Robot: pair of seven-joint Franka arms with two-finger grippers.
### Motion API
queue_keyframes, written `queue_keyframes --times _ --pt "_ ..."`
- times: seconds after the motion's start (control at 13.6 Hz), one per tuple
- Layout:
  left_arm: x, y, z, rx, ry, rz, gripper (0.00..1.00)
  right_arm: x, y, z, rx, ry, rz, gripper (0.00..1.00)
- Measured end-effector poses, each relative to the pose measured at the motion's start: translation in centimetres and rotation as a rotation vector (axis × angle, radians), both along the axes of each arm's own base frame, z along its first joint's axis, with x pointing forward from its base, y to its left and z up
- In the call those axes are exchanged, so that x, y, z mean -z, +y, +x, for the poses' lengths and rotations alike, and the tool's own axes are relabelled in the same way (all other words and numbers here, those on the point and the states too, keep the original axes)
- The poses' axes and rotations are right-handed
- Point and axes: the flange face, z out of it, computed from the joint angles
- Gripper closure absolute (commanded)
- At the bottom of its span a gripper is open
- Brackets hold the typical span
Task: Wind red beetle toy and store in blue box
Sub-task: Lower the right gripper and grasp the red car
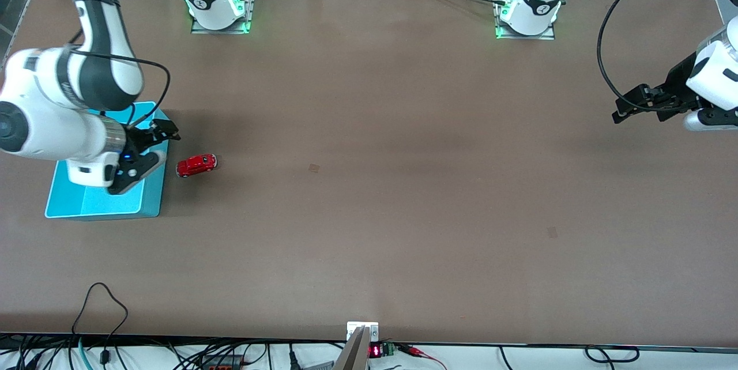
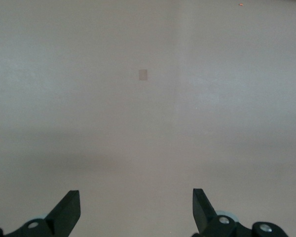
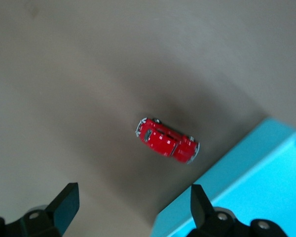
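The red beetle toy (image 1: 196, 165) stands on the table right beside the blue box (image 1: 104, 200), at the right arm's end of the table. My right gripper (image 1: 163, 140) is open and empty, up over the box's edge next to the toy. In the right wrist view the toy (image 3: 167, 140) lies on the table ahead of the open fingers (image 3: 64, 205), with a corner of the blue box (image 3: 266, 173) beside it. My left gripper (image 1: 637, 110) is open and empty, held above bare table at the left arm's end, and the left arm waits there.
A small dark patch (image 1: 313, 167) marks the table's middle, and another (image 1: 552, 232) lies nearer the front camera toward the left arm's end. Cables hang along the table's front edge (image 1: 104, 301). The two arm bases (image 1: 219, 7) stand along the top.
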Motion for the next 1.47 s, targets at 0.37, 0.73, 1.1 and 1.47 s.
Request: queue_keyframes --times 0.37,0.73,1.1,1.47 --pt "-1.4 -0.1 -0.2 0.005 0.002 0.0 0.0 5.6 -0.8 -2.2 -0.493 -0.109 0.02 0.0" --pt "-1.5 -0.2 -0.3 0.006 0.008 0.0 0.0 13.0 -3.4 -6.8 -0.83 -0.223 0.041 0.0" --pt "-1.4 -0.2 -0.3 0.006 0.011 0.001 0.0 14.3 -2.8 -7.8 -0.918 -0.244 0.046 0.0" --pt "-1.4 0.1 -0.3 0.002 0.012 0.002 0.0 18.0 -2.1 -8.1 -0.932 -0.261 0.051 0.3"
